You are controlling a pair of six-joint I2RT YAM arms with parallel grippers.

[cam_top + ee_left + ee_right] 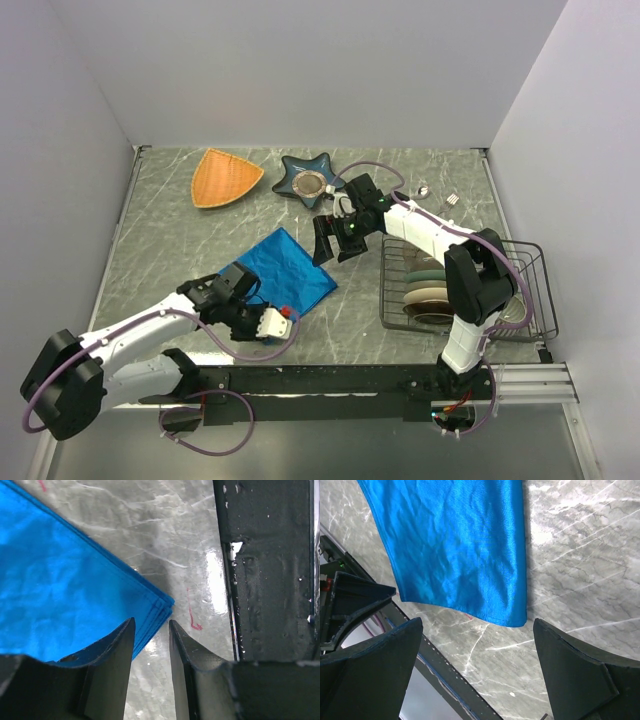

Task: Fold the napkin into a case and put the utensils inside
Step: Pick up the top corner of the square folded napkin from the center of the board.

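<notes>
The napkin (285, 268) lay flat on the marbled grey table (170, 230), near its middle and a little toward the near edge, turned so that one corner pointed at the black rail (330, 378). It was bright blue with a slight sheen and fine creases across its face. It was folded: at the near corner, the left wrist view showed several cloth edges stacked one just behind the other (60, 580). From above it made a rough four-sided patch rather than a narrow pouch.

The left claw (287, 317) sat low at that near corner, its fingers a narrow gap apart (151, 625) with bare table showing between them. The stacked corner reached into the gap beside the left-hand finger. It did not look pinched, though contact there was hard to judge. The right claw (325, 243) hung over the cloth's far right edge, spread wide (477, 625) and holding nothing.

In the top view the left arm covered the napkin's near left side. Each wrist view cut the cloth off: the right one (460, 545) lost it past the top of the frame, and the left claw's own fingers hid its lower edge.

Far right on the table, well apart from the napkin, lay a small silver utensil (425, 189) and a second silver utensil (453, 200), too small to tell spoon from fork.
</notes>
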